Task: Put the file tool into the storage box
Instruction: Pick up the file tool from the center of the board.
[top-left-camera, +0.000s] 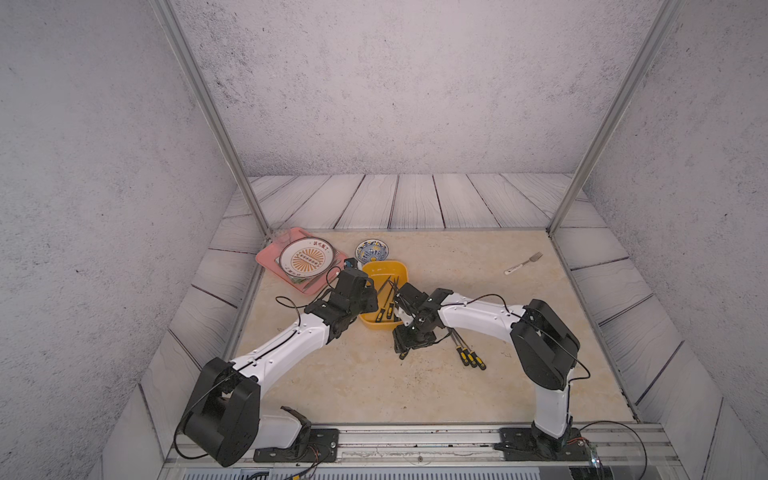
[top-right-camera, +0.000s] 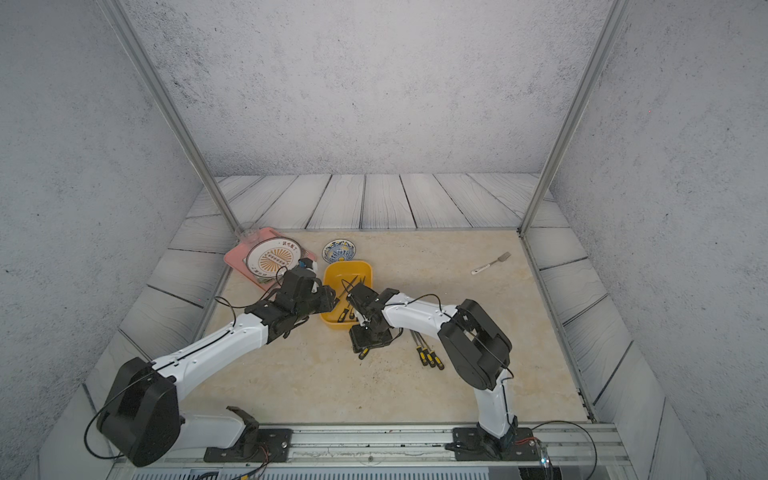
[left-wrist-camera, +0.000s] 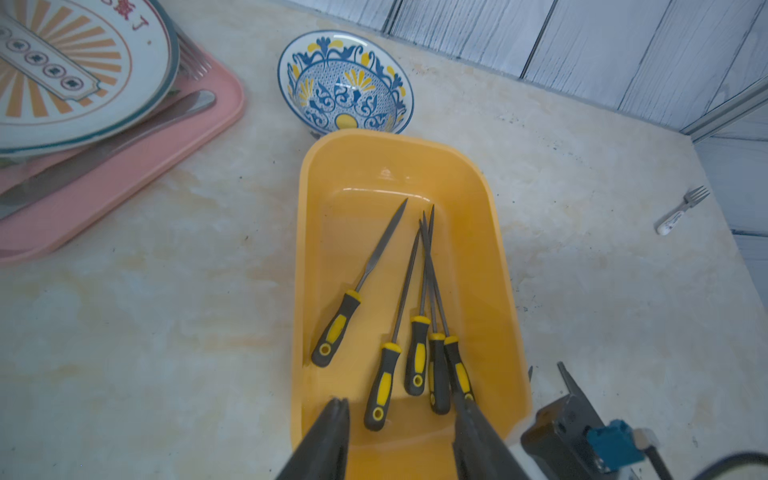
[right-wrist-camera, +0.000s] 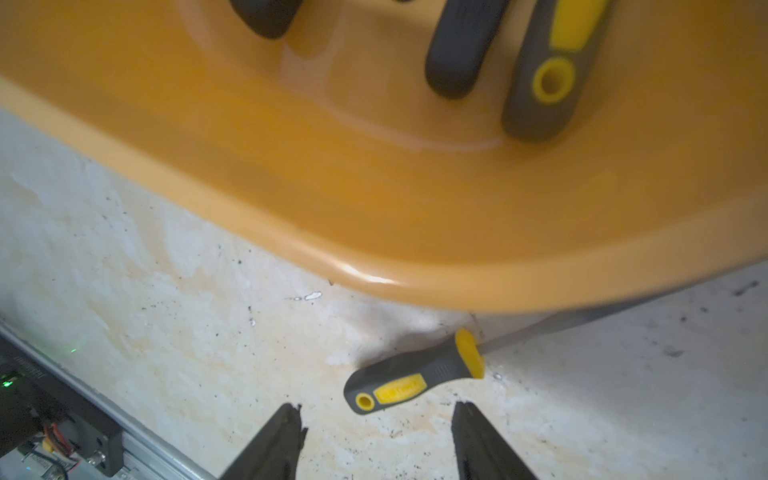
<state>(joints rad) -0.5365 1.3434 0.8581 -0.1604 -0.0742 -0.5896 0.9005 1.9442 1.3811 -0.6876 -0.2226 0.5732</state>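
**JAW STATE AND FILE POSITIONS**

**Left jaws.** Parted to a moderate gap and gripping nothing. They hang over the near end of the storage box (left-wrist-camera: 490, 232). Below them are the black-and-yellow handles of five files (left-wrist-camera: 417, 353), which lie on the box floor with their tips toward the far wall.

**Right jaws.** Parted and empty, pointing down at the surface (right-wrist-camera: 145, 291) just outside a rounded corner of the box. One file (right-wrist-camera: 411, 376) lies flat on the surface just beyond the fingertips, not touched. Its handle is toward the jaws, and its shaft runs out of sight behind the box rim.

**Surroundings, in a top view.**
- The box sits near the centre of the frame, a little below mid-height, between the two wrists.
- Three more files (top-left-camera: 470, 358) lie side by side on the surface to the lower right of the box, outside it. Their shafts pass under the right arm.
- A blue-patterned bowl (top-left-camera: 372, 250) stands directly above the box in the frame, just beside its far rim. Whether the two touch cannot be told.
- A pink tray (top-left-camera: 266, 259) at the upper left of the box carries a round plate (top-left-camera: 306, 257).
- A fork (top-left-camera: 524, 264) lies alone toward the right of the frame, well apart from the rest.
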